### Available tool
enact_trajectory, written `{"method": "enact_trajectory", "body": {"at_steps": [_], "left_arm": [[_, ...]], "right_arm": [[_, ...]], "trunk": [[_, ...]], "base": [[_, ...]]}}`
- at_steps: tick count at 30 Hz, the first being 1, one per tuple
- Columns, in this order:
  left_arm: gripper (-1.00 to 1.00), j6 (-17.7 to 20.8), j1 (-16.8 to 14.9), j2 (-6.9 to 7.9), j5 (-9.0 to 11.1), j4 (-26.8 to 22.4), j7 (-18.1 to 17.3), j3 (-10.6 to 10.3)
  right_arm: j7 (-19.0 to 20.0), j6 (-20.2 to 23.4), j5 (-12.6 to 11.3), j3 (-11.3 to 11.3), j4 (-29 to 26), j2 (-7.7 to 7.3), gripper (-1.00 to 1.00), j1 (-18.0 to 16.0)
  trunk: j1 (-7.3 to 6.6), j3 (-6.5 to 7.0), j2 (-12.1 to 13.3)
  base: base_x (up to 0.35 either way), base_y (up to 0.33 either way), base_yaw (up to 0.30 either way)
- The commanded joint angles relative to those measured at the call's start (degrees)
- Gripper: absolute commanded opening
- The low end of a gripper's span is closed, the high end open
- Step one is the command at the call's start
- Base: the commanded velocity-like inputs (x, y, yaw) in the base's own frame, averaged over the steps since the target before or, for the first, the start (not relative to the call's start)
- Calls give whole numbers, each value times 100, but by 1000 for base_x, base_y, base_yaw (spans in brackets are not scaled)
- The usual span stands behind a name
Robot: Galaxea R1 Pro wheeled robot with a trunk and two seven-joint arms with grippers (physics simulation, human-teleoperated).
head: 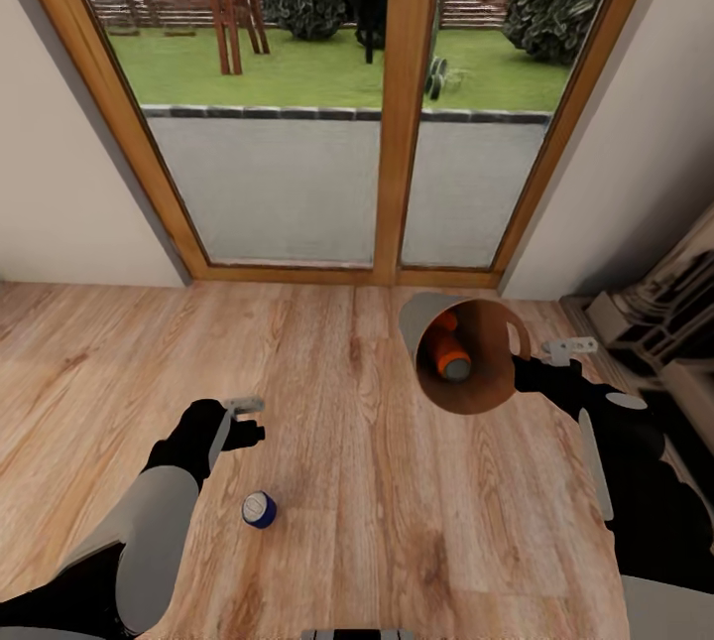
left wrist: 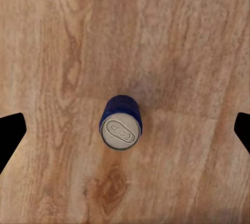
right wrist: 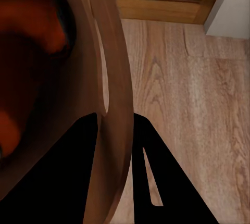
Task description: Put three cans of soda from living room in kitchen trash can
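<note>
- The robot faced wood-framed glass doors over a plank floor.
- The right gripper was clamped on the rim of the tash can, held tilted with its mouth toward the camera.
- Two orange soda cans lay inside it.
- The left gripper hung with its fingers spread wide, empty, above the floor.
- The blue soda can stood upright on the floor just below that gripper.
</note>
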Motion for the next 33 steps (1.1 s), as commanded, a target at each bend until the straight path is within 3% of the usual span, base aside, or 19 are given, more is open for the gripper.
{"method": "enact_trajectory", "body": {"at_steps": [1, 13, 33], "left_arm": [[100, -4, 1, 0, 0, 0, 1, 0], [100, -43, 3, 4, 26, 213, 4, 0], [100, -167, 2, 6, 35, 220, 25, 0]], "right_arm": [[25, 16, -94, 18, -34, 1, -100, -9], [32, 35, -90, 141, -84, 1, -100, -169], [32, 11, -86, 236, -84, 54, -100, -176]], "trunk": [[22, -27, -42], [285, -349, -523], [285, -402, -523]], "base": [[0, 0, 0], [0, 0, 0], [35, 15, 0]]}}
